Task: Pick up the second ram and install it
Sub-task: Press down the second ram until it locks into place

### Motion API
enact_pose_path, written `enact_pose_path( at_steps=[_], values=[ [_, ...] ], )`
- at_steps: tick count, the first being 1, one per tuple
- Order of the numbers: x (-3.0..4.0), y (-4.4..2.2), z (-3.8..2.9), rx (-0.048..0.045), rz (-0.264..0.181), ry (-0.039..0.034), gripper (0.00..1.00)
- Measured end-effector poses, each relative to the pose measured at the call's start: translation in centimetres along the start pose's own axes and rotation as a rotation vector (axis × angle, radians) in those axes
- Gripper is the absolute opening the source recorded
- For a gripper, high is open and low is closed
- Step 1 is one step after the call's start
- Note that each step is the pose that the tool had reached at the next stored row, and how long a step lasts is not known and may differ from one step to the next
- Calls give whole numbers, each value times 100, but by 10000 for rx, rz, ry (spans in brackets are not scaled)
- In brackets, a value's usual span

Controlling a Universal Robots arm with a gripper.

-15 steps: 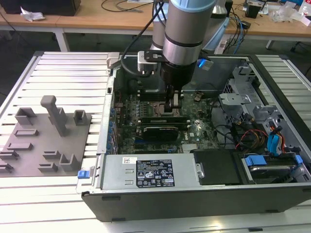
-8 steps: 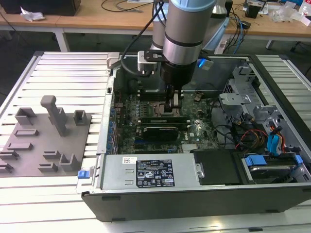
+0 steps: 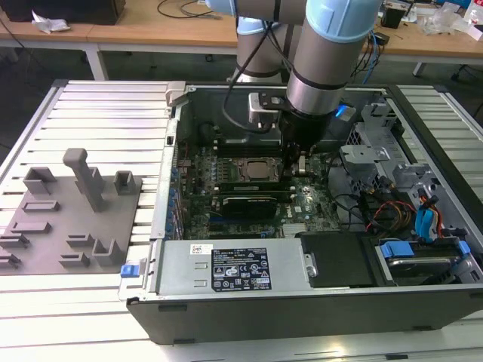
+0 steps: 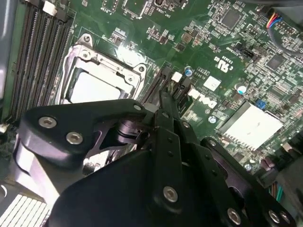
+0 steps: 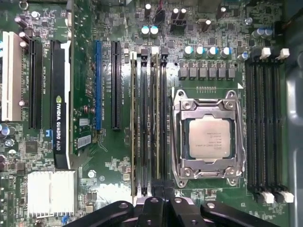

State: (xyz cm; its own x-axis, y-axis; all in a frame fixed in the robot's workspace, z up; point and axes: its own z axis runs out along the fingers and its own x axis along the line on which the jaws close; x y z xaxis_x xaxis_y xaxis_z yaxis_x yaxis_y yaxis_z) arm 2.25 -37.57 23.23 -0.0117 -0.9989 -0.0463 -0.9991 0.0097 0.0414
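Observation:
The second ram (image 5: 156, 118) is a thin green stick standing on edge in a black memory slot beside the CPU socket (image 5: 208, 137). A like stick (image 5: 134, 118) stands two slots over. In the first wrist view my gripper (image 5: 158, 191) is shut, its tips right over one end of the second ram. Whether they touch it is hidden by the black linkages. The second wrist view has the gripper (image 4: 163, 97) closing to a point above the slots next to the socket (image 4: 94, 87). In the exterior view the gripper (image 3: 300, 162) is down inside the open computer case.
A black graphics card (image 5: 60, 104) lies across the board beyond the slots. Bare memory slots (image 5: 265, 123) run on the socket's other side. Case walls, the power supply (image 3: 226, 264) and loose cables (image 3: 400, 211) hem in the board. A grey fixture (image 3: 75, 219) lies outside the case at the exterior view's left.

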Motion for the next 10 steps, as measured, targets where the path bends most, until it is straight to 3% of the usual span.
enact_pose_path(
  at_steps=[3, 6, 10],
  values=[
    [23, -2, 38, 0, 0, 4, 11],
    [22, 20, -6, 36, 0, 3, 11],
    [23, 178, -12, 140, -7, 3, 11]
  ],
)
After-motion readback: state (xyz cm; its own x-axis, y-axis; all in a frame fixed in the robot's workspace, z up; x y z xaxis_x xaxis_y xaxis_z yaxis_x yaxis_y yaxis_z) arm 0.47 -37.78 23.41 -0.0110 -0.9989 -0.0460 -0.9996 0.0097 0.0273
